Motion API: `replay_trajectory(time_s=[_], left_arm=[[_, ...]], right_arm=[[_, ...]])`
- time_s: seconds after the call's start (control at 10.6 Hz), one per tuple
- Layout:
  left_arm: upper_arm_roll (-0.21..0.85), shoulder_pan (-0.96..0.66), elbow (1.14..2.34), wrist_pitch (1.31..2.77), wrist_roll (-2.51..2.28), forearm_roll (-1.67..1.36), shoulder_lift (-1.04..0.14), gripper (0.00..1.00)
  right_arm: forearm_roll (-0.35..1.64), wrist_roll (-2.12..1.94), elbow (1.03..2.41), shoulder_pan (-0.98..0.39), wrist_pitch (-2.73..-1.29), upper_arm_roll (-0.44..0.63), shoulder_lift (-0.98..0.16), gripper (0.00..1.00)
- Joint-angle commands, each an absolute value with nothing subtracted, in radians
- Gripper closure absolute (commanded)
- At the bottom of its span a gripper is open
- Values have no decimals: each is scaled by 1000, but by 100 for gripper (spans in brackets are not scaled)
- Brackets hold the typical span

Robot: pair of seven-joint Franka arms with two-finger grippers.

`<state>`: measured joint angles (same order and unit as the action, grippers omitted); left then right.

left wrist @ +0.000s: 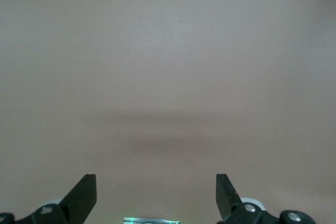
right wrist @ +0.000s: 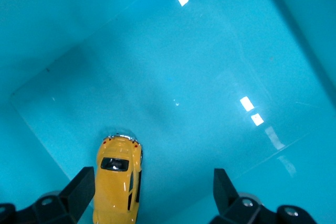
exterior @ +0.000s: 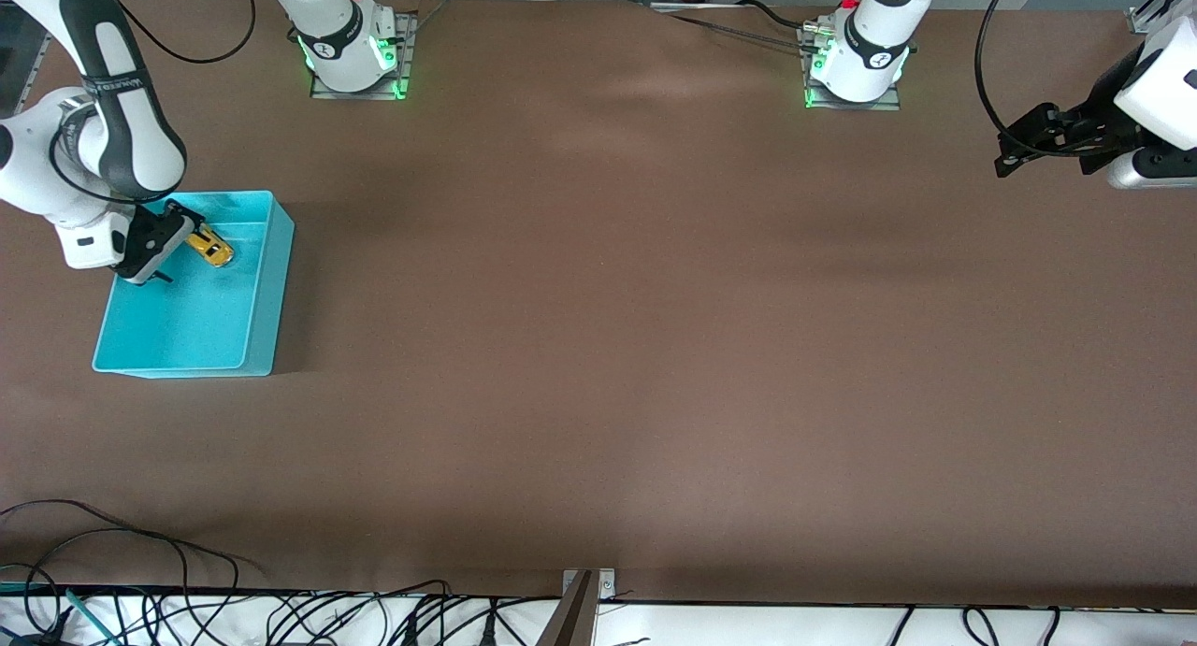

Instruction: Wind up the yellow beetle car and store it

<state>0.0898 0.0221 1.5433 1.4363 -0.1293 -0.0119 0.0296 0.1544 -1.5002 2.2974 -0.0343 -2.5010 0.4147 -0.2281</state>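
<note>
Brown table [exterior: 655,347] carried a turquoise bin [exterior: 266,295] at the right arm's end. Yellow beetle car [exterior: 213,248] lay inside the bin on its floor, just beside one finger [right wrist: 79,192] of the right gripper [exterior: 161,253] — jaws spread wide, gripping nothing. Left gripper [left wrist: 156,198] waited over bare table at the left arm's end — fingers wide apart, empty.

A bright yellow beetle car [exterior: 212,247] with dark windows and black wheels lies in a plain turquoise bin [exterior: 265,295] on a matte brown table [exterior: 655,347]. The white arms carry black grippers, the right gripper [right wrist: 152,188] and the left gripper [left wrist: 156,195]; green lights glow at both bases.
</note>
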Motion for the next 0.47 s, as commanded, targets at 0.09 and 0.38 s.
replay_trajectory(time_s=[0.09,0.38], left_arm=[[87,23,1506,1410,-133,-14,12,0],[87,21,1506,1410,-133,-14,12,0]], right_arm=[[183,-1432,2007,-67,-2188,400,-216,0],[181,-1246,1850,-144,-2079,399,-218,0]])
